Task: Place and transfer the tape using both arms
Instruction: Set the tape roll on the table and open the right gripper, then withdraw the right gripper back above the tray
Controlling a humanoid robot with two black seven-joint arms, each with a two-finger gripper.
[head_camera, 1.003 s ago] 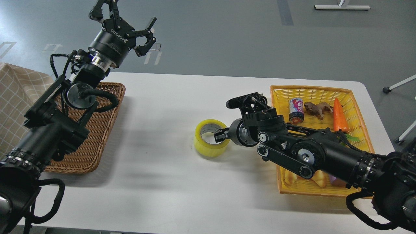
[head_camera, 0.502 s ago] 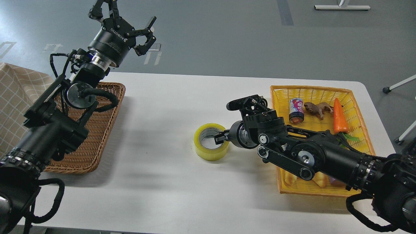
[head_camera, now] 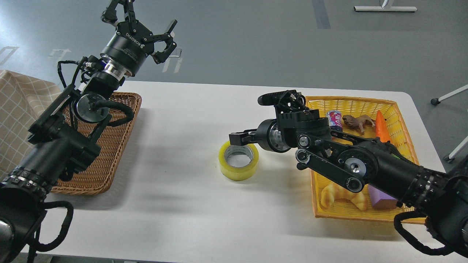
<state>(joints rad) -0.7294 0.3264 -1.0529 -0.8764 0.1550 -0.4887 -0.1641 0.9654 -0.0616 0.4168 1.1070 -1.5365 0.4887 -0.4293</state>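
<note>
The tape [head_camera: 238, 170], a yellow roll with a grey-white core, lies flat on the white table [head_camera: 190, 120] near its middle. My right gripper [head_camera: 239, 140] hovers just above the roll's far rim, apart from it and holding nothing; its fingers look open. My left gripper [head_camera: 146, 27] is raised high at the back left, beyond the table's far edge, with its fingers spread open and empty.
A brown wicker basket [head_camera: 109, 157] sits at the table's left, under my left arm. A yellow basket [head_camera: 365, 101] at the right holds a can [head_camera: 333, 117], a toy animal [head_camera: 356, 122], a carrot [head_camera: 381, 126], a croissant [head_camera: 342, 195] and a purple block [head_camera: 380, 199]. A checked cloth [head_camera: 18, 109] lies far left.
My right gripper let go of the tape's rim and rose up and slightly back. The tape now rests flat on the table. The left arm has barely moved.
</note>
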